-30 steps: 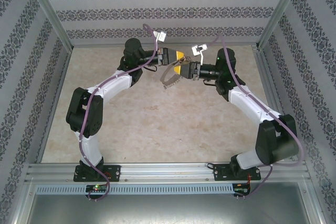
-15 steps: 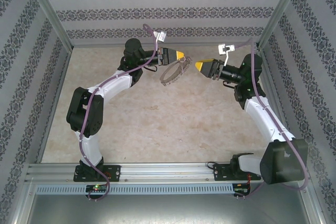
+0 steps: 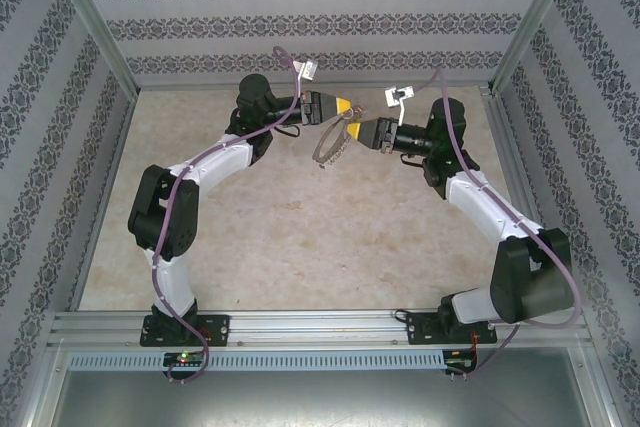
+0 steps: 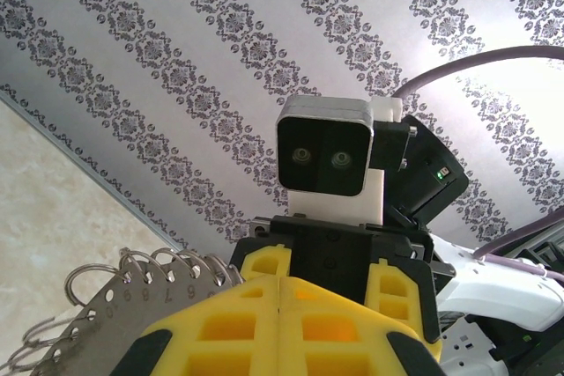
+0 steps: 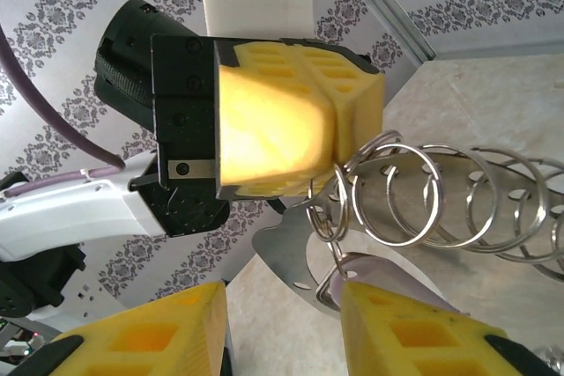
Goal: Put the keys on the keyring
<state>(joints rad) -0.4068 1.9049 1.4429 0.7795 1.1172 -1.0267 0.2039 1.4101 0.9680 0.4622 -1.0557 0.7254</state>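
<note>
At the near edge: my two bases are bolted to a metal rail (image 3: 320, 327), left arm on the left and right arm on the right.
Counter: the beige, mottled counter (image 3: 300, 247) runs under both arms, which arch over it and meet toward its far middle.
Right pincer: my right pincer (image 3: 354, 133) points left at the hoop, fingers set wide apart with nothing clamped between them.
Key: a small pale flat key (image 5: 345, 267) hangs from a wire loop just at the tip of one right finger; I cannot tell whether they touch.
Keyring: the keyring (image 3: 331, 147) hangs off the counter between my two pincers. It is a thin grey metal band with stamped digits, and its rim is fringed with wire loops.
Left pincer: my left pincer (image 3: 343, 107) has its yellow fingers pressed together, gripping the keyring's rim.
In the way: the right arm's wrist camera (image 4: 323, 156) faces my left wrist view head-on. Purple cables (image 3: 437, 82) loop above both wrists.
Far side: patterned walls (image 3: 300, 22) close off the back and sides.
</note>
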